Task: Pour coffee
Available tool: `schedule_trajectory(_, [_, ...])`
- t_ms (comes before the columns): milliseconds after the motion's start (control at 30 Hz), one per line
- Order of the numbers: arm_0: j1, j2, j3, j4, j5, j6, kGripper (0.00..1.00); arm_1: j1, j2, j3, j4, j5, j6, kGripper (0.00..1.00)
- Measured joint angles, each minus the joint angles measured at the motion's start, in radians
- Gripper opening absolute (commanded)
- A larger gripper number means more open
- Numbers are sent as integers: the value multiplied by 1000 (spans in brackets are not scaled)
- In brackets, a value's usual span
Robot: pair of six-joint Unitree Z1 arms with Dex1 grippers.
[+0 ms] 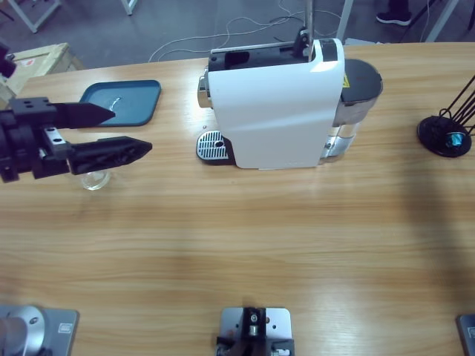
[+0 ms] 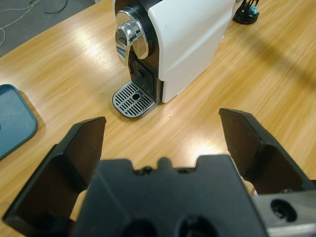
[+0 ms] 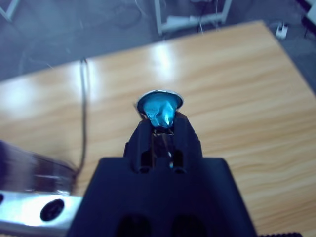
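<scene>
My left gripper (image 1: pixel 130 130) reaches in from the left edge with its jaws wide open and nothing between them. A clear glass (image 1: pixel 95 179) stands on the table just under its lower jaw, mostly covered by it. No coffee shows in any view. In the left wrist view the left gripper (image 2: pixel 163 123) points at the white coffee machine (image 2: pixel 182 44) and its perforated drip tray (image 2: pixel 132 98). My right gripper (image 3: pixel 159 123) is shut on a blue capsule (image 3: pixel 159 108) with a silver rim, above bare wood. It does not appear in the high view.
The coffee machine (image 1: pixel 278 104) stands at the table's middle back, with its drip tray (image 1: pixel 212 145) facing left. A dark blue tray (image 1: pixel 122 101) lies at the back left. A black wire stand (image 1: pixel 444 135) with a blue capsule sits at the right edge.
</scene>
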Motion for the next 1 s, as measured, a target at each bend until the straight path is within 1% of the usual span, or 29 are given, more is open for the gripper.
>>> schedule_trajectory(133, [-1,-1,0,0,0,0,991,56,-85,-82,124,-2,0,0])
schedule_trajectory(200, [-2,-8,0,0,5,0,991,137,-121,-115,181,15,-12,0])
schedule_trajectory(233, [-2,-14,0,0,10,0,991,194,-130,-121,201,29,-45,0])
schedule_trajectory(300, [-2,-30,0,0,23,0,991,347,-127,-123,228,62,-138,0])
schedule_trajectory(400, [-3,-67,0,19,28,0,991,573,-83,-137,255,101,-303,0])
schedule_trajectory(467, [-3,-92,0,50,28,1,991,670,-17,-191,271,143,-400,0])
schedule_trajectory(500, [0,-110,0,69,28,3,991,698,16,-226,280,165,-441,0])
schedule_trajectory(600, [28,-159,0,123,31,10,991,751,132,-378,322,224,-549,0])
schedule_trajectory(700, [44,-186,0,152,54,11,991,770,243,-529,356,273,-608,0])
schedule_trajectory(833, [47,-200,-2,178,94,10,991,775,380,-677,372,316,-636,0])
schedule_trajectory(1000, [47,-204,-2,183,95,10,991,779,524,-803,373,329,-640,0])
